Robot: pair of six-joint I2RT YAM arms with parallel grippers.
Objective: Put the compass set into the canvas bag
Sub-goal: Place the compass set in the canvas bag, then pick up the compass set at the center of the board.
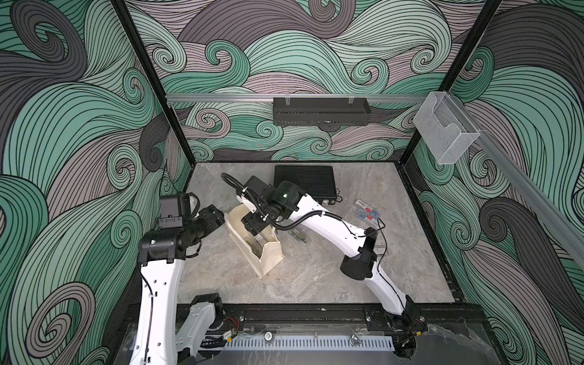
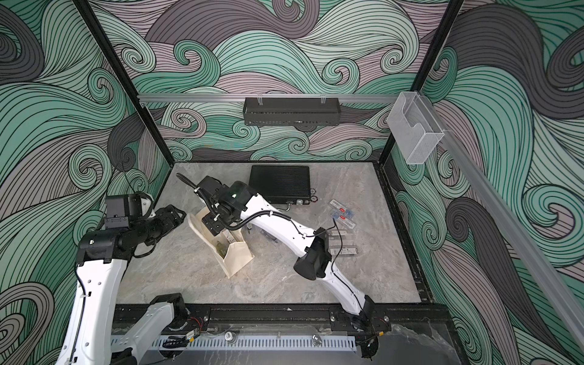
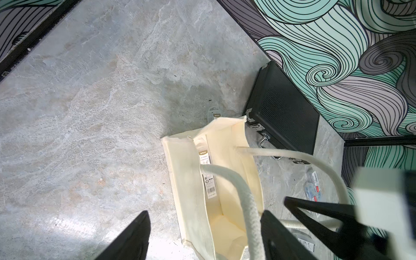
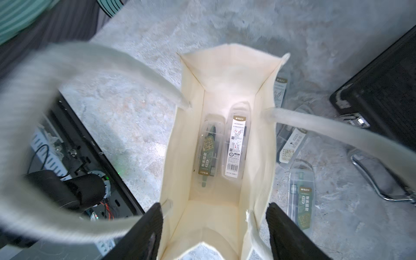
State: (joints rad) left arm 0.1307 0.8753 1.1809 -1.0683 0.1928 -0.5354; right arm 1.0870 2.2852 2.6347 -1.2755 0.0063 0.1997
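So, worktop (image 1: 316, 278): grey stone-look slab; I place everything on it by the canvas bag (image 1: 270, 256).
Left arm (image 1: 161, 278): reaches to one short end of the bag. The left jaws stand apart, and a rope handle (image 3: 243, 198) runs along the inner face of one finger (image 3: 276, 234), hooked rather than pinched as far as I can tell.
Right arm (image 1: 328, 224): bent over the bag. The right jaws are apart and hold nothing, hovering above the bag's mouth with a finger (image 4: 144, 234) out past each long wall.
Black briefcase (image 1: 303, 181): shut, behind the bag and apart from it.
Bag itself: cream, boxy, mouth up; soft cloth, but I judge the walls would stand without that hooked handle.
Compass set (image 4: 236, 144): clear case with a white label, deep inside the bag, straight below the right jaws and well clear of them. I cannot tell whether it lies flat or leans on a wall.
Green-labelled case (image 4: 208, 146): just beside it, also in the bag.
Loose cases (image 4: 301, 202): on the worktop just outside the bag's long wall.
Compass set, handling: I judge it light, stiff and slick, with thin plastic that could crack. I would pinch it across the narrow width at mid-length.
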